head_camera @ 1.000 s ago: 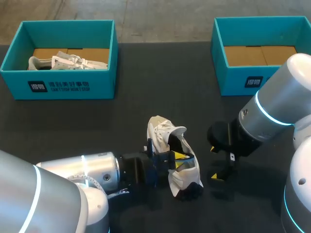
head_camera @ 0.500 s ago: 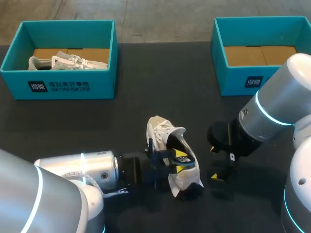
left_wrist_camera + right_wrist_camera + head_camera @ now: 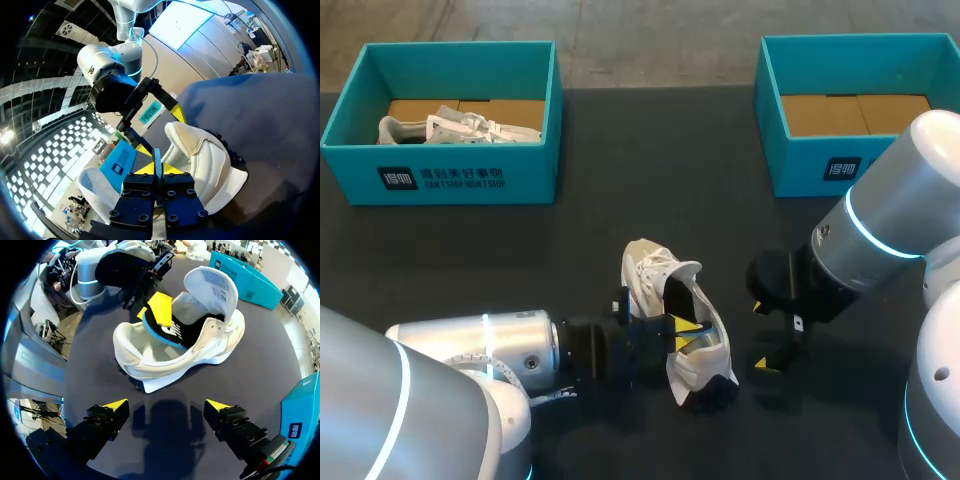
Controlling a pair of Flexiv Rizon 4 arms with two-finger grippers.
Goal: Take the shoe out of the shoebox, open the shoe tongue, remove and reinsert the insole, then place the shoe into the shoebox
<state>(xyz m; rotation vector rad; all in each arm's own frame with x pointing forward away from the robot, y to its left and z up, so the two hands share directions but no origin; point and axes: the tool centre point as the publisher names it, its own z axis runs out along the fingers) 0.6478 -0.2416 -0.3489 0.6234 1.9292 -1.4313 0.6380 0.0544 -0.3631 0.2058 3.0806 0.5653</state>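
Box [image 3: 535, 160] front carries white print, not read | left gripper [image 3: 688, 325] pinches insole [image 3: 170, 335] inside shoe [image 3: 705, 365], drew back slightly | right gripper [image 3: 165, 406] spread, unmoved.

Bright, even overhead light. Soft shadows under shoe [image 3: 150, 360] on dark table [image 3: 280, 375]. Sheen on left arm [image 3: 490, 350] casing.

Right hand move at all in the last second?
No. The right hand sits where it was, same gap to the right box.
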